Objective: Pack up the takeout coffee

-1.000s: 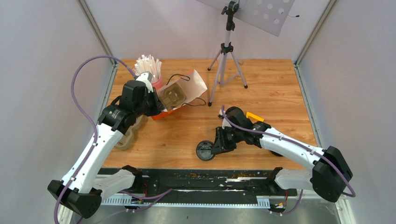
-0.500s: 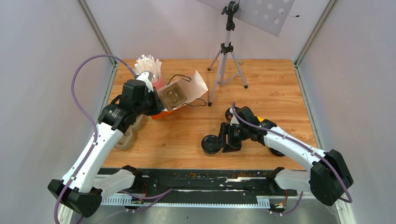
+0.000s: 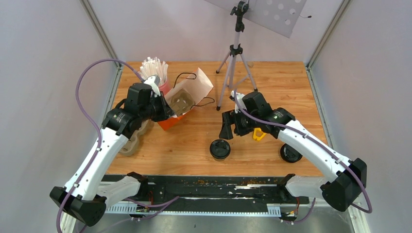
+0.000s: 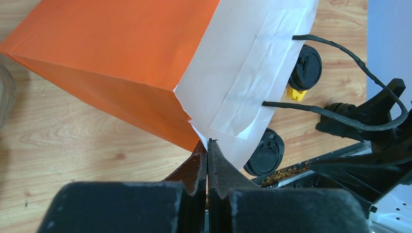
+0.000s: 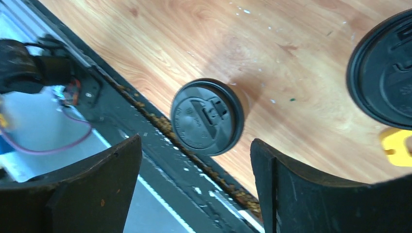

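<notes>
Over on the left, the left gripper (image 3: 164, 110) has its fingers pressed tight together on the edge of an orange paper bag (image 3: 177, 119). The left wrist view shows it best: the two tips (image 4: 208, 145) meet right on the bag's corner, where the orange outside (image 4: 111, 48) turns into the white inside. The bag stands upright at the back left of the table (image 3: 286, 92) with its mouth facing up, and a brown cardboard tray (image 3: 180, 99) shows inside it. Just behind the bag is a pink cup of white sticks (image 3: 155, 72). The coffee cup (image 3: 220, 149) is not in the bag. It stands upright on the wood by itself with its black lid on, near the front edge, just short of the black rail (image 3: 204, 187) and well apart from the bag. The right gripper (image 3: 229, 130) hangs above the table a little behind the cup, its fingers spread wide and holding nothing. Its own camera looks down between the two dark fingers (image 5: 311, 189) at the lidded cup (image 5: 208, 124) on the table below, clear of both. Off to the right sits another round black lid (image 3: 290, 153), with a small yellow piece (image 3: 259, 134) near it. A tripod (image 3: 236, 63) stands at the back.
</notes>
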Tool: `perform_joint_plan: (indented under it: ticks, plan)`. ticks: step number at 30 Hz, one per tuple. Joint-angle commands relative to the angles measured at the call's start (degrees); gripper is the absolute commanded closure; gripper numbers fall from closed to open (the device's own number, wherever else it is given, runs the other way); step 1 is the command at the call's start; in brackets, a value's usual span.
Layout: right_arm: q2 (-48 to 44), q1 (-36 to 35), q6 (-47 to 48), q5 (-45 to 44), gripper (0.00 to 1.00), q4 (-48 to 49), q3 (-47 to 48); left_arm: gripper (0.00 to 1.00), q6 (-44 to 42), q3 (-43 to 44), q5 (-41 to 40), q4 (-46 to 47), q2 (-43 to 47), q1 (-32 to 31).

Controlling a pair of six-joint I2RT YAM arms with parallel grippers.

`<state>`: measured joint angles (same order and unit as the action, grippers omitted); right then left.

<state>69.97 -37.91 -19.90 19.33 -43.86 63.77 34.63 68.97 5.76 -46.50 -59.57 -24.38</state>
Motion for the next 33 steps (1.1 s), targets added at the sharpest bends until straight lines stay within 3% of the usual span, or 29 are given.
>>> perform_joint_plan:
  ticks: [1,3,7,15,19,33]
  plan:
    - [-0.2,-2.3,11.7,-7.8,0.18,1.1,1.4,1.00,2.3,1.7,0.7,1.6,1.4,0.0]
    - [-1.4,-3.5,14.0,-9.2,0.18,3.0,0.6,1.00,2.6,1.8,0.2,1.2,1.5,0.1]
    - [-2.0,-4.5,17.8,-4.0,0.20,5.1,-2.2,1.00,3.0,2.0,0.1,1.1,1.6,0.1]
    - [1.7,-15.6,24.5,-13.4,0.14,6.0,-3.1,1.00,2.6,2.2,-0.5,0.9,2.2,0.2]
    - [4.5,-17.2,23.9,-17.1,0.13,4.8,-1.7,1.00,2.1,2.5,-0.9,0.4,2.1,0.2]
    - [8.3,-20.2,26.8,-17.7,0.13,6.5,-2.3,1.00,0.9,2.4,-0.6,-0.4,2.0,0.3]
